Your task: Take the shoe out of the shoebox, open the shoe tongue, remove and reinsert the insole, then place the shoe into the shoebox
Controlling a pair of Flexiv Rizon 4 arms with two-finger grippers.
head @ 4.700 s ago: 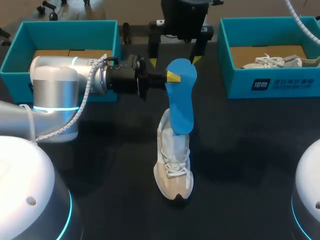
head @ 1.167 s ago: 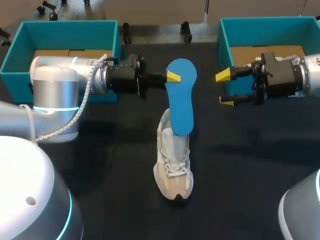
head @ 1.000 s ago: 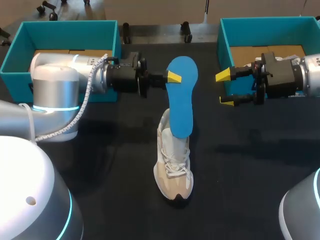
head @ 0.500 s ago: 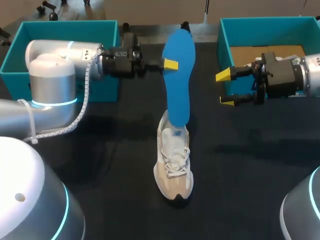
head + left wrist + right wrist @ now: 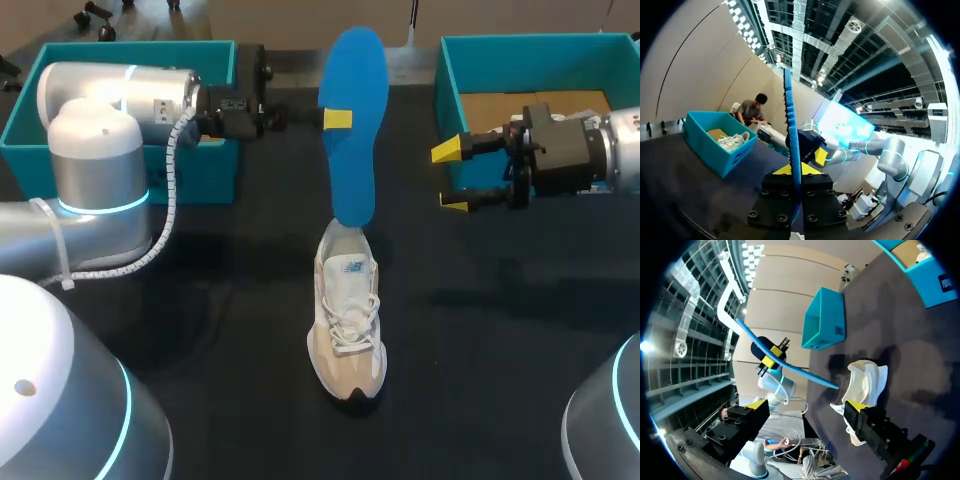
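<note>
**Spotter:** Where's the insole?

**Me:** My left gripper (image 5: 336, 120) is clenched on the blue insole (image 5: 352, 150) near its upper end, holding it upright, edge-on between the fingers. Its lower end sits right at the heel opening of the shoe (image 5: 347, 320) — I can't tell whether it touches.

**Spotter:** And the shoe?

**Me:** It's standing on the black table (image 5: 200, 330), toe toward the robot, well apart from the left shoebox (image 5: 130, 46) and the right shoebox (image 5: 540, 40), which holds a second shoe (image 5: 545, 123).

**Spotter:** Right arm?

**Me:** My right gripper (image 5: 452, 178) hangs just in front of the right shoebox — fingers spread, nothing between them, pointing toward the insole.
</note>
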